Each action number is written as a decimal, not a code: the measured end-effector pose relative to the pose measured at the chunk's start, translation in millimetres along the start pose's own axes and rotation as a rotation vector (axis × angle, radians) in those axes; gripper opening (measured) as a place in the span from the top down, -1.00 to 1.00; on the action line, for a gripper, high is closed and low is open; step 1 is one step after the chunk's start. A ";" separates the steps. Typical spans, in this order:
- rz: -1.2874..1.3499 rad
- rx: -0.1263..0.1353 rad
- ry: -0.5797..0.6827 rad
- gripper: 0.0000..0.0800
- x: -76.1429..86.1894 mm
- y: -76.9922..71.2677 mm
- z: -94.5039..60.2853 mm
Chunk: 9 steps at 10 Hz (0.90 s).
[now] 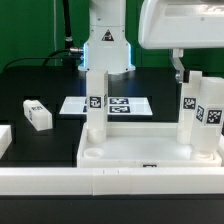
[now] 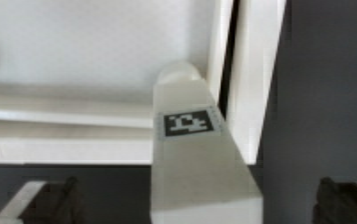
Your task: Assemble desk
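Observation:
The white tray-like tabletop (image 1: 140, 152) lies at the front of the table. One white post leg (image 1: 95, 100) stands upright in its corner on the exterior view's left. Two more legs (image 1: 190, 108) (image 1: 212, 115) stand at its end on the exterior view's right. A fourth leg (image 1: 37, 114) lies loose on the black table. My gripper (image 1: 180, 68) hangs just above the right-hand legs. In the wrist view a tagged leg (image 2: 196, 130) stands between my fingers (image 2: 43, 200). The gripper (image 2: 196, 198) is wide open and its jaws do not touch the leg. The tabletop (image 2: 86, 95) shows behind it.
The marker board (image 1: 112, 104) lies flat behind the tabletop. A long white rail (image 1: 100, 185) runs along the front edge, and another white piece (image 1: 3, 140) sits at the exterior view's left edge. The robot base (image 1: 105, 45) stands at the back.

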<state>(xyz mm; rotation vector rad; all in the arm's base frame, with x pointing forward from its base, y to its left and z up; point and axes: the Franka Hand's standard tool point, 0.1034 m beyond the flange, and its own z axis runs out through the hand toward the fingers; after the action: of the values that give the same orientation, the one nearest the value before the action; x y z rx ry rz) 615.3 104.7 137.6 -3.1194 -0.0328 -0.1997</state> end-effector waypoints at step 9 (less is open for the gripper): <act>-0.003 -0.028 -0.087 -0.30 4.2 -0.3 12.0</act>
<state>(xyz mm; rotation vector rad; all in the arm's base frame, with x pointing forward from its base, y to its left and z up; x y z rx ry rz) 621.0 105.3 126.2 -3.1545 -0.0366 -0.0656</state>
